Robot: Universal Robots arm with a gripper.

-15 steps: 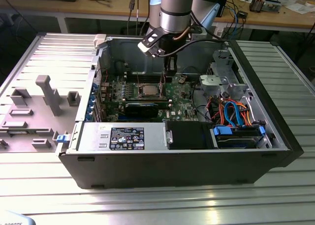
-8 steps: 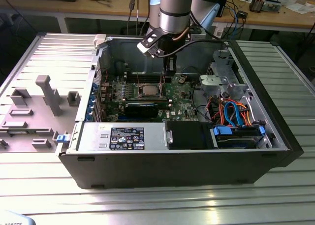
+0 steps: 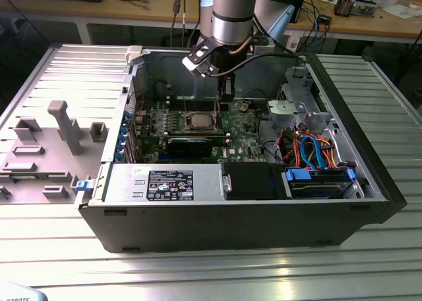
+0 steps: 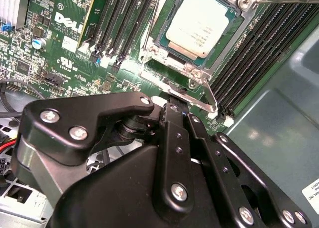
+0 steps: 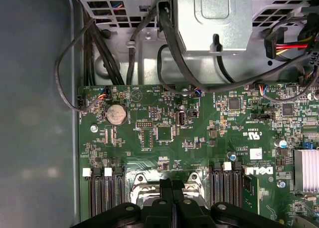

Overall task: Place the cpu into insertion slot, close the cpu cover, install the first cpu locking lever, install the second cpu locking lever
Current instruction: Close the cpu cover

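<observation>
**Task status.** The cpu (image 4: 202, 26), a flat square chip with a dull silver-grey metal top, is seated in the insertion slot (image 4: 158, 71), the square silver-rimmed socket on the green circuit board (image 3: 244, 133). Step one is judged complete.

The cpu cover (image 4: 219, 51), a thin metal frame with a cut-out middle, appears to stand raised beside the socket, leaving the chip's edges uncovered. Step two is therefore judged not yet complete.

One thin steel wire lever (image 4: 289, 0) runs out from the socket corner. A bright flat metal bar (image 4: 199, 99), judged to be the edge of the raised cpu cover, lies at the near side of the socket. Whether either lever is latched cannot be determined, so both lever steps are treated as outstanding.

**Arm pose.** The grey cylindrical arm (image 3: 231, 11) comes down from 12 o'clock into the open black computer case (image 3: 231, 222), which rests on the ribbed metal worktop (image 3: 198, 268). The wrist points straight down at the board.

The black end effector (image 3: 224, 107) hangs low over the board, with the chip near it at about 8 o'clock in the exterior view. In the second wrist view the end effector (image 4: 182, 112) tips sit just beside the bright bar. Contact cannot be confirmed.

**End effector state.** In the first wrist view the end effector (image 5: 172, 182) is clenched, fingers pressed together. Nothing is visible between them.
</observation>
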